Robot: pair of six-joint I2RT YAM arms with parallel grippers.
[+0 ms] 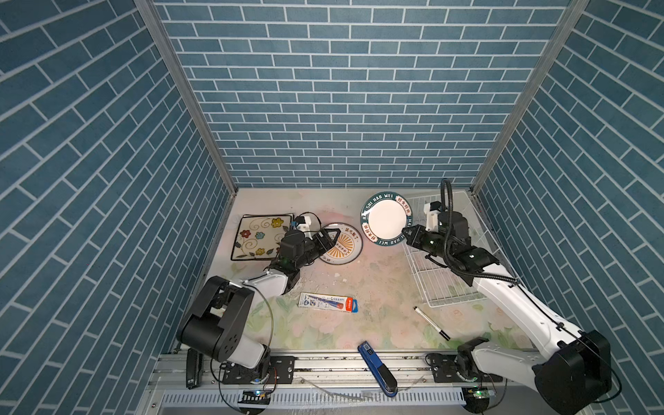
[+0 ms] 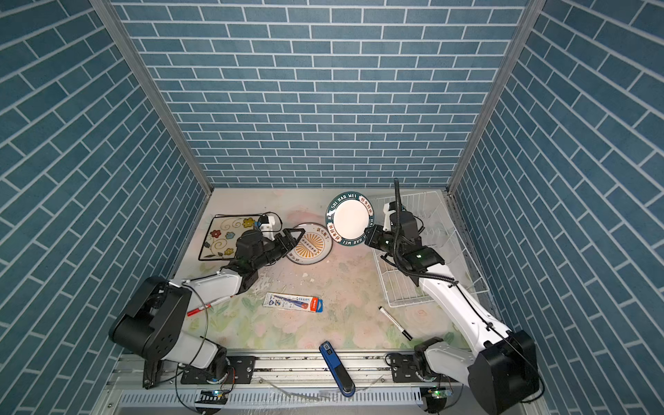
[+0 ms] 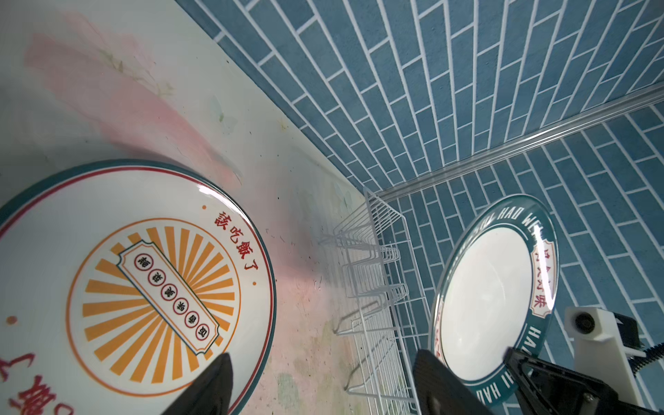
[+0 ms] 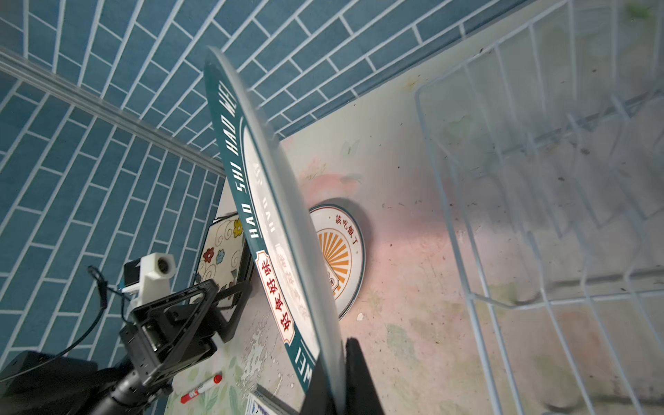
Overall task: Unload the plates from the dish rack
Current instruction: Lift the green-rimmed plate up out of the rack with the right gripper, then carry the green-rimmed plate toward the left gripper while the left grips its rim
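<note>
A round white plate with a dark teal lettered rim hangs tilted in the air, just left of the dish rack. My right gripper is shut on its lower rim. The rack prongs that show hold nothing. A second round plate with an orange sunburst lies flat on the table. My left gripper hovers open over its near edge, nothing between the fingers. A square flowered plate lies flat further left.
A pen package lies mid-table, a black marker near the rack's front corner, a blue stapler-like tool on the front rail and a red marker by the left arm. Brick walls close three sides.
</note>
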